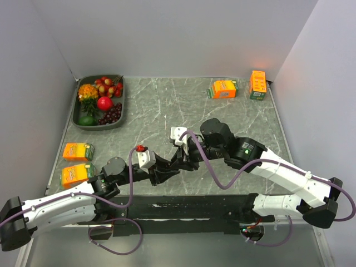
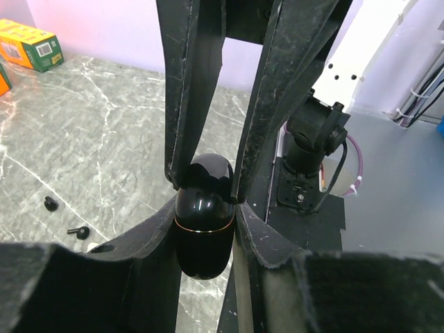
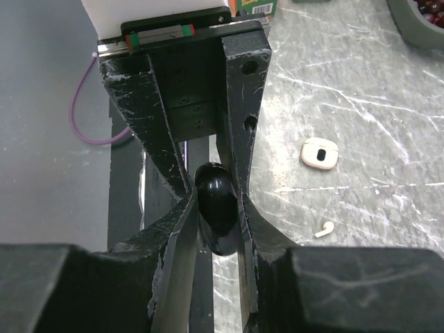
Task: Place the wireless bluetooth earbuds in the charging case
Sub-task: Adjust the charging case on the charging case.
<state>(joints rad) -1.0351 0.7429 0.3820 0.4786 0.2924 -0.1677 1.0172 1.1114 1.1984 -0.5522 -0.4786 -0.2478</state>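
A glossy black charging case [image 2: 202,222], closed, with a thin gold seam, is held off the table between both grippers. My left gripper [image 2: 205,202] is shut on its lower half. My right gripper [image 3: 216,201] is shut on its other end [image 3: 218,205]. In the top view the two grippers meet at the table's near middle, left gripper [image 1: 171,168] and right gripper [image 1: 187,159], and hide the case. Two black earbuds [image 2: 50,203] [image 2: 80,232] lie loose on the table. A white charging case [image 3: 320,152] and one white earbud [image 3: 322,229] lie on the table in the right wrist view.
A grey tray of fruit [image 1: 118,119] stands at the back left. Orange boxes sit at the back right [image 1: 224,89] [image 1: 257,84] and at the left edge [image 1: 78,151] [image 1: 76,174]. The black base strip [image 1: 183,206] runs along the near edge.
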